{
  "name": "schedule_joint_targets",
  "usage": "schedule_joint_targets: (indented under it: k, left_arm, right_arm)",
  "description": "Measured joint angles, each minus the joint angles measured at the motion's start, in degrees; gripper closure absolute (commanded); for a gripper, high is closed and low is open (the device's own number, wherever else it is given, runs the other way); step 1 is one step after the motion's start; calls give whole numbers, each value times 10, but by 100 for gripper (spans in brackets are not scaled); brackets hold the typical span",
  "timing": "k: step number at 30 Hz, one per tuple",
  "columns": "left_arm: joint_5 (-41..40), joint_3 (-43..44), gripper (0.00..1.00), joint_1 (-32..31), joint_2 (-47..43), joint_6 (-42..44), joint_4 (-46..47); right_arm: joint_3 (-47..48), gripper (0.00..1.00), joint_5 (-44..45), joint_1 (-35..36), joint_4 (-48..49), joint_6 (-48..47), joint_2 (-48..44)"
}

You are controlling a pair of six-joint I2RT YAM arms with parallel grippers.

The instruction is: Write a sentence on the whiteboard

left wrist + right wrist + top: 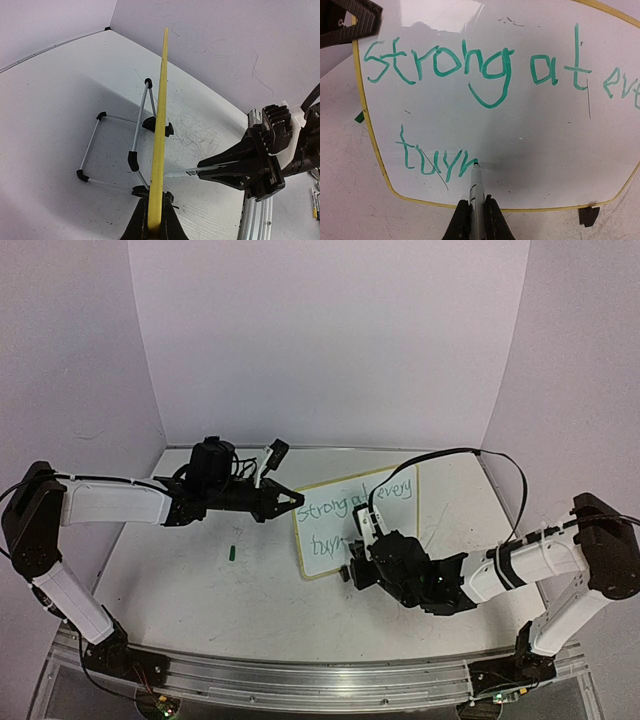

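The whiteboard [375, 502] stands tilted on the table, yellow-framed. Green writing [470, 65] reads "strong at every" on the upper line and "turn" [432, 157] below. My left gripper [292, 500] is shut on the board's left edge, seen edge-on in the left wrist view [156, 150], where the gripper [154, 227] clamps the yellow frame. My right gripper [475, 212] is shut on a grey marker [475, 190] whose green tip touches the board at the end of the "n". The right gripper [362, 562] is low in front of the board; it also shows in the left wrist view [220, 167].
A green marker cap [232, 552] lies on the table left of the board. A wire easel stand [120, 150] with black feet sits behind the board. A black clip foot [589, 216] shows at the board's lower right. Purple walls enclose the table.
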Motion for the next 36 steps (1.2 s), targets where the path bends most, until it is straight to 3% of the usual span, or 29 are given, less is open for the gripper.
schedule_joint_targets:
  k: [36]
  left_arm:
    - [0, 0, 100, 0, 0, 2, 0]
  right_arm:
    - [-5, 100, -19, -1, -15, 17, 10]
